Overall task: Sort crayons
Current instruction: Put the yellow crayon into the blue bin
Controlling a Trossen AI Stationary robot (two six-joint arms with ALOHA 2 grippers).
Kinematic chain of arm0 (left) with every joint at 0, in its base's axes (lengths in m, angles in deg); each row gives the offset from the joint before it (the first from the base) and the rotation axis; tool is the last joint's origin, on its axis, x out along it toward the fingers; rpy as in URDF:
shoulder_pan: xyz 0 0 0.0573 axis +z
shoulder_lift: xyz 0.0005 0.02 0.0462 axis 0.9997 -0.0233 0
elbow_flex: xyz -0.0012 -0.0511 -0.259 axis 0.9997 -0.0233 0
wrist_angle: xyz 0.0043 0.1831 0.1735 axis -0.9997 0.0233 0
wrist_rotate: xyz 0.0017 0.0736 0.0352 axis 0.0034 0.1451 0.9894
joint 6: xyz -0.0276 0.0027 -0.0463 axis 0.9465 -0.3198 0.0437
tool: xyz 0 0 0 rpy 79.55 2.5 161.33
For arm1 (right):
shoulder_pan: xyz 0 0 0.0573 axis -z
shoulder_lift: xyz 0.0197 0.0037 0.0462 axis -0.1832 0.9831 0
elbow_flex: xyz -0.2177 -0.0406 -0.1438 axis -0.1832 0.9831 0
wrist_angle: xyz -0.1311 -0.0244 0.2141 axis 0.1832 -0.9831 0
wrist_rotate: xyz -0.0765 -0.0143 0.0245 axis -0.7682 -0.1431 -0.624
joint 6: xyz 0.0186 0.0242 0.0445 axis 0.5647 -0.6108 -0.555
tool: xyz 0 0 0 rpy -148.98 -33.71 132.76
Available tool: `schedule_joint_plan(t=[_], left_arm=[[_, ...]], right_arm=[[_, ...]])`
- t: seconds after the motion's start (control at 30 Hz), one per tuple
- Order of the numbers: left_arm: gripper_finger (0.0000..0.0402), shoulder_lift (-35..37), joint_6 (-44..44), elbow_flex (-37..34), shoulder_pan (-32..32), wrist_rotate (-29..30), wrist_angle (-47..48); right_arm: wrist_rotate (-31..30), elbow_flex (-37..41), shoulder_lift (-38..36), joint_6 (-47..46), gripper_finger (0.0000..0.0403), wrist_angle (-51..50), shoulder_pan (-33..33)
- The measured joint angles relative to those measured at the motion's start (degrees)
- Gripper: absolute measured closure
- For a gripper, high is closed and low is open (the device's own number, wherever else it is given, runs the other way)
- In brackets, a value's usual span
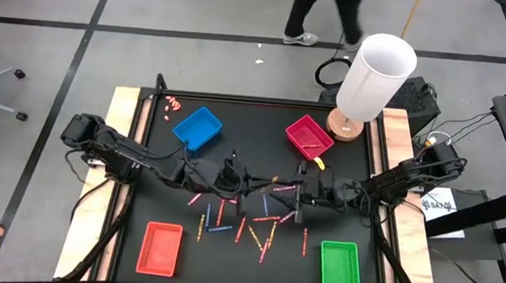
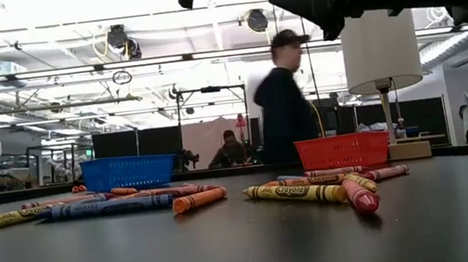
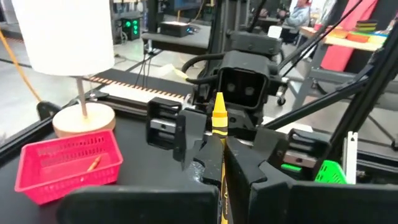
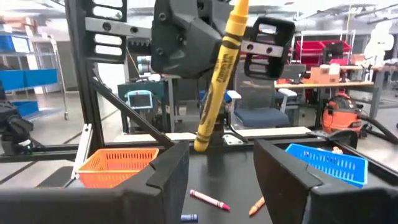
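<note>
left wrist view: yellow crayon (image 3: 219,124) between left claw (image 3: 222,163) fingers

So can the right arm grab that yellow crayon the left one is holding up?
Probably yes. The left gripper holds the yellow crayon up in the air, right in front of the right gripper, whose jaws are open and facing it, with nothing between them.

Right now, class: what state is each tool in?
Left tool: closed on the yellow crayon.
Right tool: open, holding nothing, facing that crayon.
</note>
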Motion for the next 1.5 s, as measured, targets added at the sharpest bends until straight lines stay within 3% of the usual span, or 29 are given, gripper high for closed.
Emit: schedule_joint_plan(t=[0.43,1.0,1.23,1.37,1.5], left_arm=[[0.0396,-1.5,-4.5,0.0,0.2,0.3,-6.0],[0.0396,-1.4,-8.1,0.0,0.1,0.4,-5.7],[0.0394,-1.4,-8.9,0.0,-0.1,0.4,-5.2],[0.0369,-1.4,-13.4,0.0,-1.1,0.7,-4.5],[0.0319,-1.4,-14.4,0.0,-2.7,2.5,-4.0]], right_arm=[[2.7,-2.9,0.0,1.6,0.0242,0.0,1.1],[2.8,-3.0,0.0,3.3,0.0391,-1.1,2.3],[2.8,-3.1,-0.1,3.7,0.0395,-2.9,2.3],[2.8,-3.1,-0.1,2.8,0.0397,-3.8,2.1],[2.9,-3.1,0.0,2.6,0.0397,-4.0,2.1]])
